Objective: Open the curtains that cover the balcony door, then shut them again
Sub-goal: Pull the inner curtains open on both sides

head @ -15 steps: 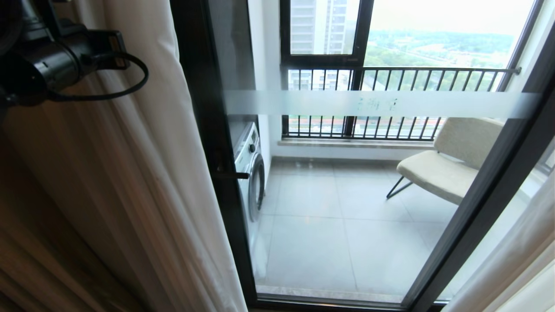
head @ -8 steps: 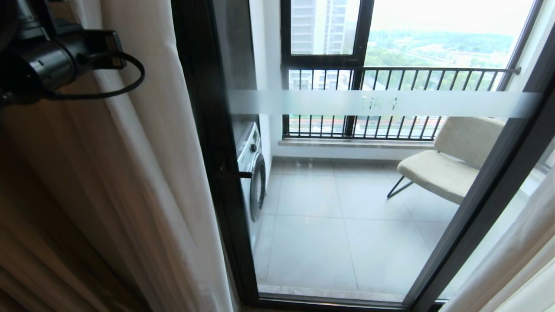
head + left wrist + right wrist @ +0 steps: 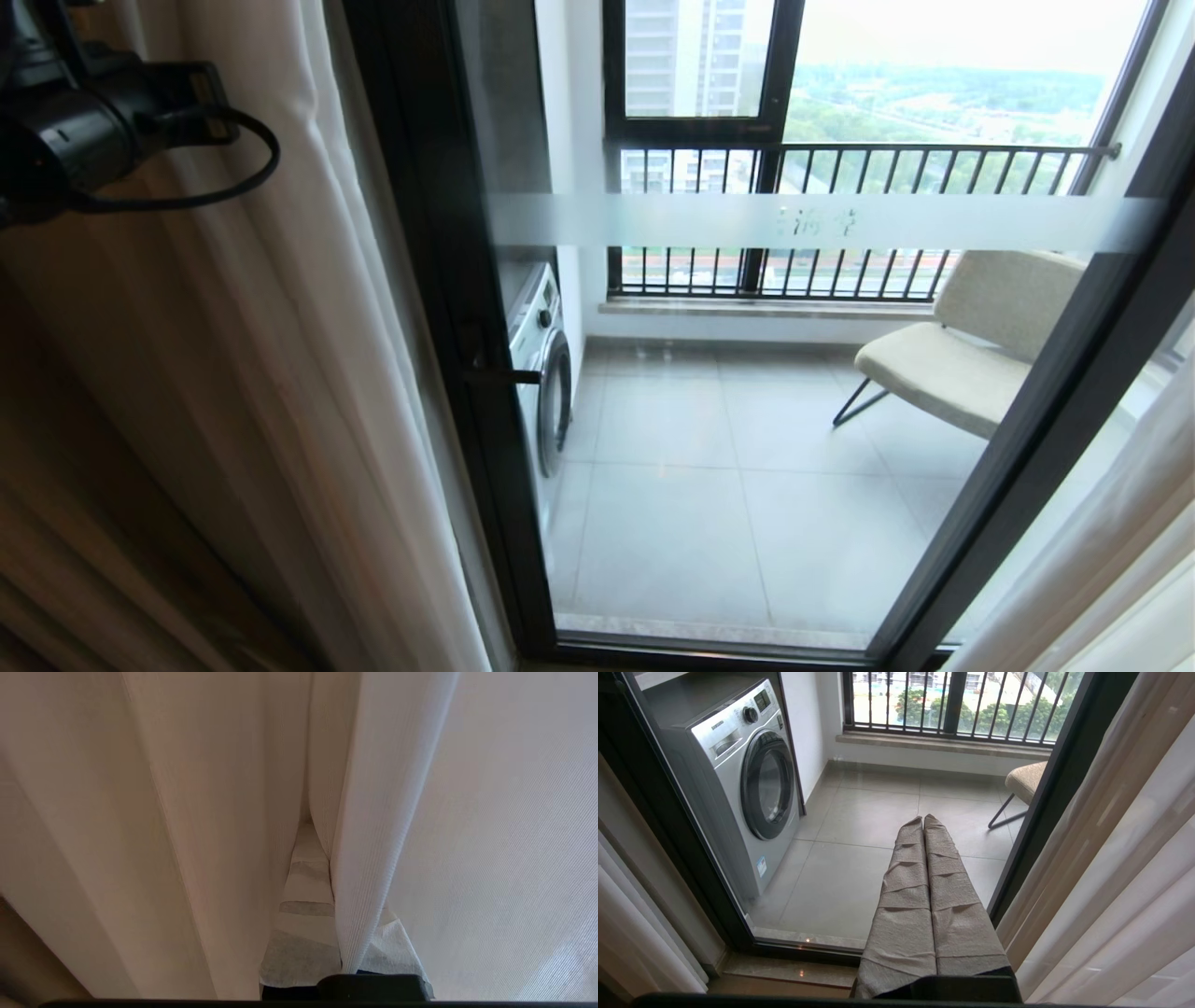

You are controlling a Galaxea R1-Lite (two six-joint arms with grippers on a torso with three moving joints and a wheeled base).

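Left hand (image 3: 306,868) pressed closed among curtains (image 3: 196,812), balcony door (image 3: 747,420) uncovered

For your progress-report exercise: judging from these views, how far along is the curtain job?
Done: the curtains are drawn aside and the balcony door shows its glass, so opening looks largely finished. In hand: the left gripper is shut on a curtain fold at the left side. The right gripper is shut, holding nothing, in front of the door. Left: pulling the curtains closed again.
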